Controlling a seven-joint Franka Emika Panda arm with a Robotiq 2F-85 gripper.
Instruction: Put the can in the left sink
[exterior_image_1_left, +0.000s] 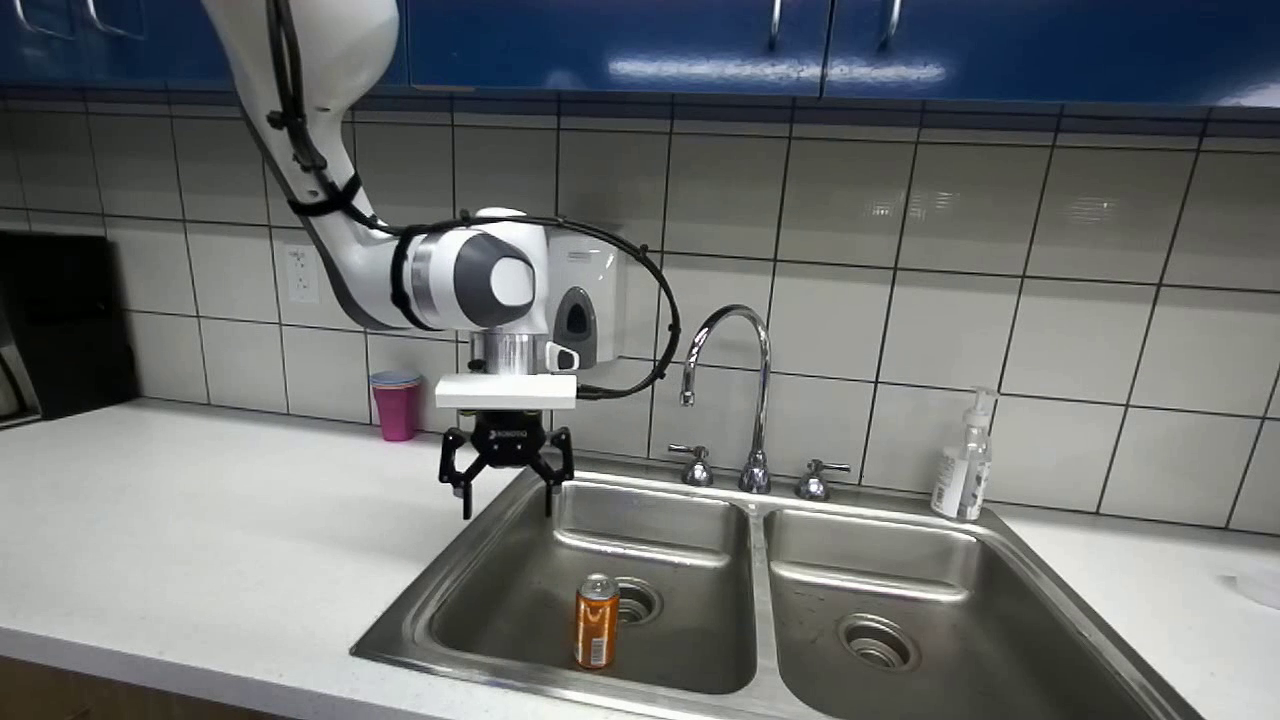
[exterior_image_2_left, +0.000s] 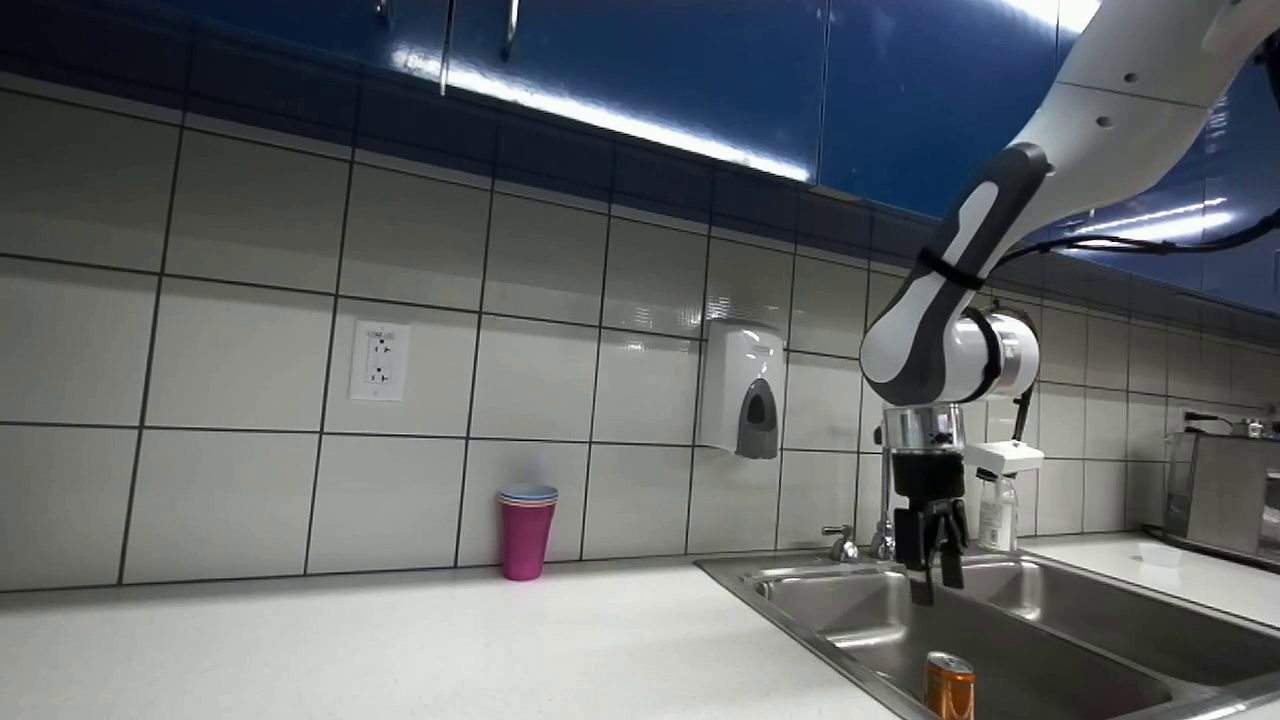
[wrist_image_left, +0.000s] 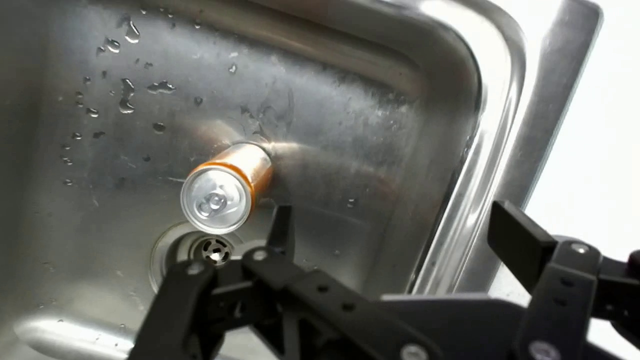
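Observation:
The orange can (exterior_image_1_left: 597, 622) stands upright on the floor of the left sink (exterior_image_1_left: 690, 640), beside the round drain. In an exterior view only the can's upper part (exterior_image_2_left: 949, 688) shows above the bottom edge of the picture; the left sink (exterior_image_2_left: 1040, 670) is partly cut off there. In the wrist view the can (wrist_image_left: 216, 197) shows its silvery top, with the left sink's floor (wrist_image_left: 340, 160) around it. My gripper (exterior_image_1_left: 508, 503) is open and empty, above the left rim of the left sink. In the wrist view its fingers (wrist_image_left: 392, 212) are wide apart and do not touch the can.
The right basin (exterior_image_1_left: 860, 580) lies past a steel divider. The faucet (exterior_image_1_left: 757, 400) and its handles stand behind. A soap bottle (exterior_image_1_left: 965, 460) is at the back right, a stack of pink cups (exterior_image_1_left: 397, 405) at the back left. A wall dispenser (exterior_image_1_left: 585, 300) hangs behind the arm.

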